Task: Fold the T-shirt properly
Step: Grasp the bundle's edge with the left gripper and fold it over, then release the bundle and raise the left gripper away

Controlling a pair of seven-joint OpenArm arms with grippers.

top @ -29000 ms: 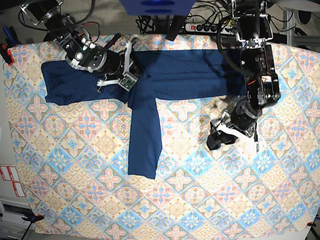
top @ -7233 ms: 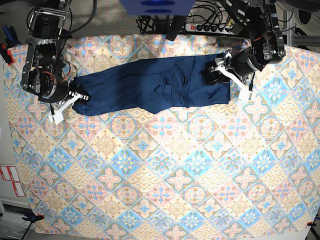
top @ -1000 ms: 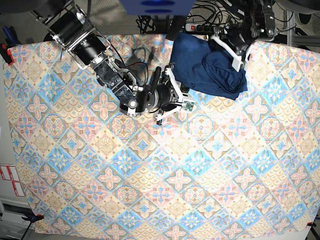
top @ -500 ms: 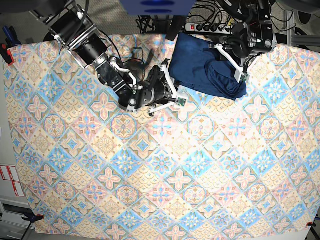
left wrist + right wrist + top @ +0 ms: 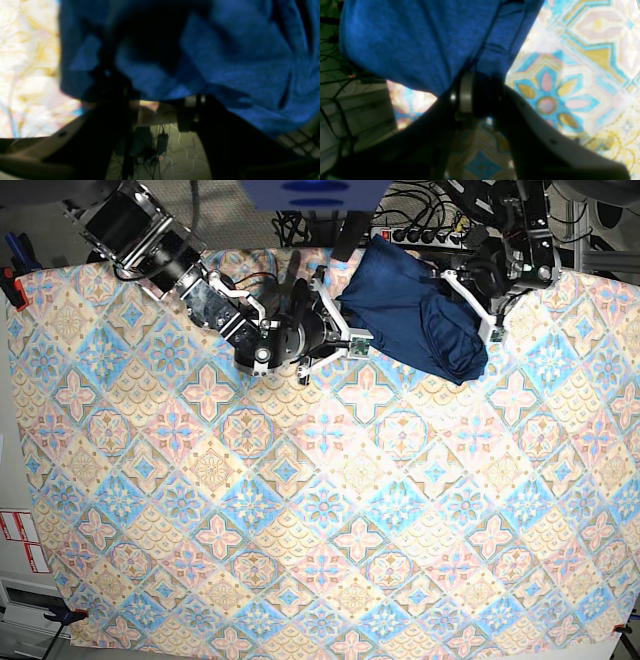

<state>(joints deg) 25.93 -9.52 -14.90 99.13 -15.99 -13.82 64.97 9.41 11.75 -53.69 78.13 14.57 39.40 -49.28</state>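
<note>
Between the right arm's jaws, T-shirt (image 5: 415, 315)

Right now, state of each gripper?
Left gripper: part open at the T-shirt's edge.
Right gripper: part open at the T-shirt's other edge, cloth between the jaws.
</note>
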